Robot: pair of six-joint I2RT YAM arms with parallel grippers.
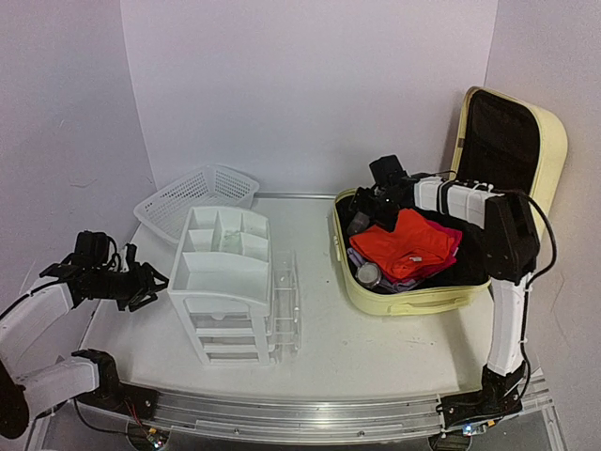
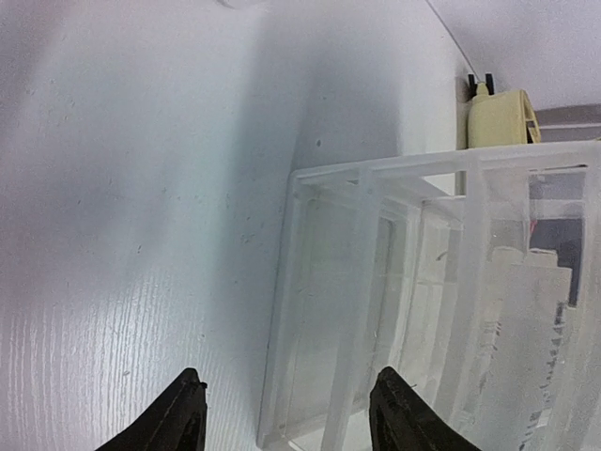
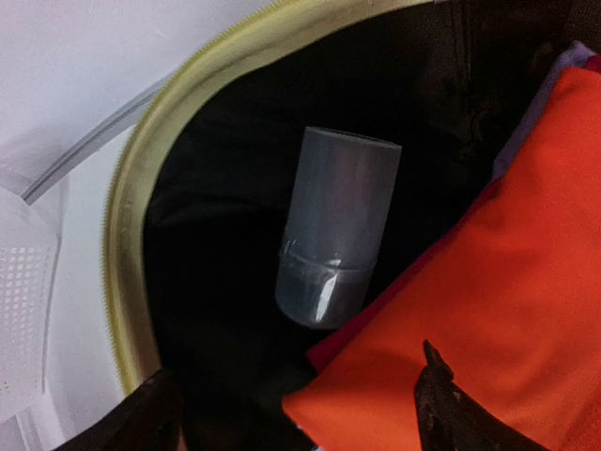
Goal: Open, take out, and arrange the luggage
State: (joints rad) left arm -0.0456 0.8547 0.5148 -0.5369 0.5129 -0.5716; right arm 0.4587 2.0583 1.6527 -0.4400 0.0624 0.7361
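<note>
Suitcase [image 1: 413, 301] open at right of bench [image 1: 376, 348], both hands apart

The white bench carries everything. The pale yellow suitcase lies at the bench's right side. Its lid [image 1: 554, 141] stands up against the back corner, with black lining showing. A white drawer organizer [image 1: 221, 272] stands left of centre, well apart from the suitcase. A white mesh basket [image 1: 192, 197] sits behind the organizer by the back wall.

Inside the suitcase a folded orange cloth [image 1: 408, 246] lies on top of darker things. A grey cylinder [image 3: 333, 235] lies on the black lining just beside the cloth, near the zipper rim.

The right hand [image 3: 296, 395] hovers over the cylinder, its 2 fingers apart and gripping nothing. The left hand [image 2: 289, 395] hangs low over bare bench just left of the organizer, fingers apart and empty.
</note>
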